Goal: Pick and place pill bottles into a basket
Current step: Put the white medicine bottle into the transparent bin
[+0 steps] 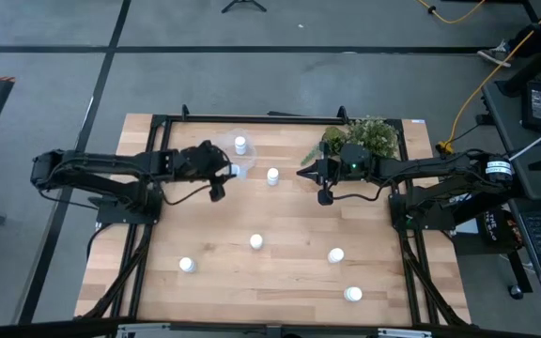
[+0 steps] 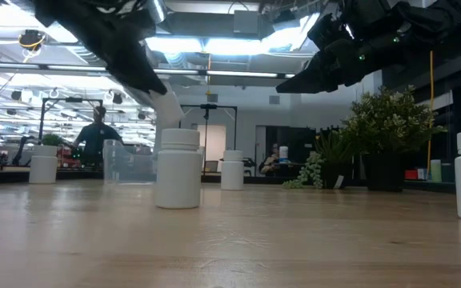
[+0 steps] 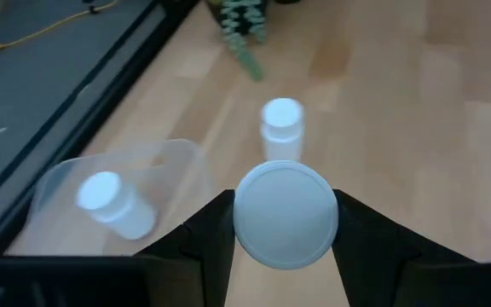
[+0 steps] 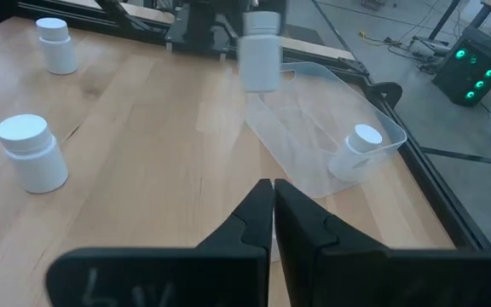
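Basket: clear shallow tub at the far edge of the table, just beyond the left gripper's fingertips. One pill bottle in basket, upright in the high view, leaning against the wall in the left wrist view.

Left gripper: fingers clamped on a held pill bottle, cap facing the wrist camera, a finger on each side. In the right wrist view the held bottle hangs above the table at the basket's near rim, not yet inside.

Right gripper: fingers closed together, nothing between them, hovering over bare wood. Basket is ahead of its tips across the table.

Bottle count: eight total. One in basket, one held, six standing loose on the table. Middle bottle stands between the two grippers' fingertips. One stands under the left arm. The other four are well behind both sets of fingers toward the near edge: near-left bottle, centre bottle, near-right bottle, nearest bottle.

Green plant sits just beside the right gripper's wrist at the far edge.
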Controlling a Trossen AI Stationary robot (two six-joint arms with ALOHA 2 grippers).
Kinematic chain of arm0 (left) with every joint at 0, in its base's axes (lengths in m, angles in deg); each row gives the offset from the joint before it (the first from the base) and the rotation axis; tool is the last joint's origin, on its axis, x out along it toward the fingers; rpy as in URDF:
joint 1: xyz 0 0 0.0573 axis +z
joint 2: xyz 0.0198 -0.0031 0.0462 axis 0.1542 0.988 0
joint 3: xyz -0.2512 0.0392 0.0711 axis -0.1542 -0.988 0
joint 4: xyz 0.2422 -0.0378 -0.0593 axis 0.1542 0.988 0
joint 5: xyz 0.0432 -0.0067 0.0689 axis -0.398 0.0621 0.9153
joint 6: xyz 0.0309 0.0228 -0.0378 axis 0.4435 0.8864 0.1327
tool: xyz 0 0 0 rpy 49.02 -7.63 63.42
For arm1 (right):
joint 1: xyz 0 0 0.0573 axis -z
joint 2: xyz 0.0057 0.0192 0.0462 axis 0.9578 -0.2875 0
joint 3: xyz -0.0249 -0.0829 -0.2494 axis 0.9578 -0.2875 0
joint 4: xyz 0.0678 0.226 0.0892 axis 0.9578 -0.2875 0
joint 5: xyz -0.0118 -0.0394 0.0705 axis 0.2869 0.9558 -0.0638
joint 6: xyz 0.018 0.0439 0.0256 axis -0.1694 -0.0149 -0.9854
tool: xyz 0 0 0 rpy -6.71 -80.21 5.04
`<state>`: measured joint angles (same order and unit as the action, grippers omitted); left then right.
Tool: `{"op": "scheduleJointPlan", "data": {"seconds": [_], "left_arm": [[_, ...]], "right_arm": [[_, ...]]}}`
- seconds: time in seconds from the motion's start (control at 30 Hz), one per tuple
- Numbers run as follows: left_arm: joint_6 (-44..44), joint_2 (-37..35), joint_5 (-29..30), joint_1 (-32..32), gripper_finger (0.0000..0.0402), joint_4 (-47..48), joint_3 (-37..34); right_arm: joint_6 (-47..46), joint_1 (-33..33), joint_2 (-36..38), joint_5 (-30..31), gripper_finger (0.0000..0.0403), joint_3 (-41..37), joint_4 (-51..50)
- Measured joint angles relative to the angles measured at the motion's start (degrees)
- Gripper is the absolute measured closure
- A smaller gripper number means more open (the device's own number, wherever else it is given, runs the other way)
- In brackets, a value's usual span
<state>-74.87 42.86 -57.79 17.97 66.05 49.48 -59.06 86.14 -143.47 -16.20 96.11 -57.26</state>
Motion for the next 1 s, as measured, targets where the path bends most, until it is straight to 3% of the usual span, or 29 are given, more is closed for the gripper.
{"op": "scheduleJointPlan", "data": {"seconds": [0.5, 0.7, 1.0], "left_arm": [[12.2, 12.9, 0.0, 11.4, 0.0245, 11.2, 12.7], [14.7, 15.8, -6.3, 16.3, 0.0245, 12.4, 14.3], [15.2, 18.0, -7.6, 21.4, 0.0245, 13.7, 14.3]], "right_arm": [[1.5, 0.0, 0.0, 0.0, 0.0384, 0.0, 0.0], [2.5, 0.0, 0.0, 0.1, 0.0384, 0.0, -0.1], [3.9, 0.1, 0.0, 0.1, 0.0384, 0.0, -0.2]]}}
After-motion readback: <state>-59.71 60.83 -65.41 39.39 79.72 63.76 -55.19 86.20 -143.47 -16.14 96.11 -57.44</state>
